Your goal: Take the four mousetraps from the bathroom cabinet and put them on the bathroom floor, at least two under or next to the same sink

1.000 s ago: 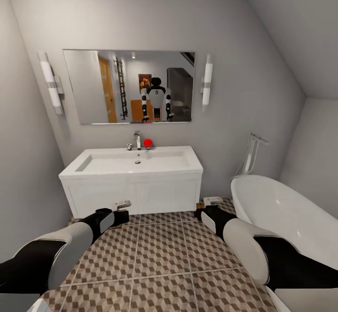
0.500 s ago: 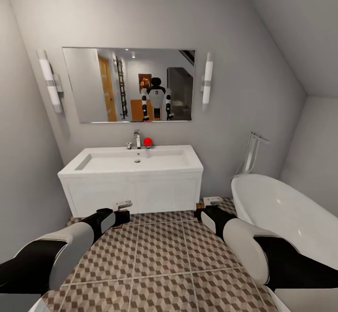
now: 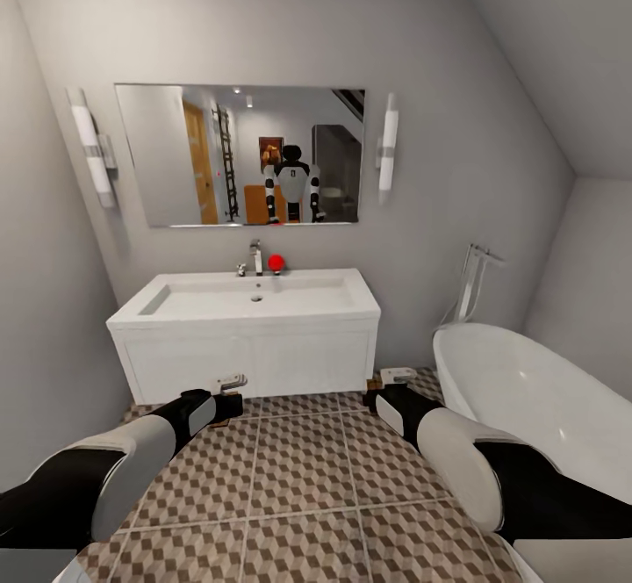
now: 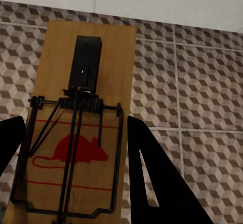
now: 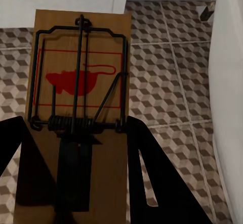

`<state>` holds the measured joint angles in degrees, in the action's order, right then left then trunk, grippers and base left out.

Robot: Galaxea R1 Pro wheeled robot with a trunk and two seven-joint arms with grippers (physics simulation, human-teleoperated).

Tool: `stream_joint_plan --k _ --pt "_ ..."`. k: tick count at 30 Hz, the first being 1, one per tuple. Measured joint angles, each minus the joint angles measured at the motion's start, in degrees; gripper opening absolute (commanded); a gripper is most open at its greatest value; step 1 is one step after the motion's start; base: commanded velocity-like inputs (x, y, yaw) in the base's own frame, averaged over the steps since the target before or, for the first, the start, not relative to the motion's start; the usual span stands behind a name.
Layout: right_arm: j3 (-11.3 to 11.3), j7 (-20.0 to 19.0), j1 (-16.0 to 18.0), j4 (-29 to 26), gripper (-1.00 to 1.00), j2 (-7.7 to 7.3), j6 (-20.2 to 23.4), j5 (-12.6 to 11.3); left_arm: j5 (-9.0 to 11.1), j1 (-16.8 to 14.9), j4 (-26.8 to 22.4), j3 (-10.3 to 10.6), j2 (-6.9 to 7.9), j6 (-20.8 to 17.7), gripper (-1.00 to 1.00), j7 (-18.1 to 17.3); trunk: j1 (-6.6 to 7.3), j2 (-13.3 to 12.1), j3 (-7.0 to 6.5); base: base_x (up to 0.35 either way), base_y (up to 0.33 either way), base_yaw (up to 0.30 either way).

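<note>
**Mousetraps held over the tiles, one in each gripper**

Mousetraps sit in both grippers. In the left wrist view a tan wooden trap (image 4: 83, 118) with a black wire spring, a dark metal plate and a red mouse print lies between the black fingers (image 4: 152, 178) of the left gripper (image 4: 71, 183), which is clamped on its board. Below it runs the cube-patterned floor (image 4: 202, 82), with a white surface along its far edge.

The right wrist view shows the same picture for the second trap (image 5: 78, 97): the right gripper (image 5: 76, 173) is closed on the board, fingers (image 5: 152, 178) on either side, over the floor (image 5: 172, 72).

From the head view, both arms reach forward low over the floor (image 3: 298, 469). The left gripper (image 3: 226, 394) is near the foot of the white vanity. The right gripper (image 3: 391, 385) is near the vanity's right corner, between it and the bathtub (image 3: 527, 399). The sink (image 3: 254, 295) with its chrome tap (image 3: 255, 260) lies straight ahead, a small red ball (image 3: 276, 262) beside the tap. A mirror (image 3: 239, 155) above shows the robot's reflection.
</note>
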<state>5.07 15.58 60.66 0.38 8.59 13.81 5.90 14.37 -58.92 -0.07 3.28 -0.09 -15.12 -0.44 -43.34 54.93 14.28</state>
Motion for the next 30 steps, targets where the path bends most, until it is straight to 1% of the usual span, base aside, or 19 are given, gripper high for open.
stream_joint_plan --k 18,30 --pt "0.00 0.12 0.00 0.00 -1.00 -0.02 0.00 -0.17 0.00 0.00 0.00 0.00 0.00 -0.04 -1.00 -0.02 -3.96 7.23 3.24 0.000 0.000 0.005" --pt "0.00 -0.09 0.00 0.02 -1.00 -0.05 0.01 -0.10 0.01 0.00 0.00 0.00 0.01 0.02 -1.00 -0.03 -6.59 12.04 5.40 0.000 0.000 0.223"
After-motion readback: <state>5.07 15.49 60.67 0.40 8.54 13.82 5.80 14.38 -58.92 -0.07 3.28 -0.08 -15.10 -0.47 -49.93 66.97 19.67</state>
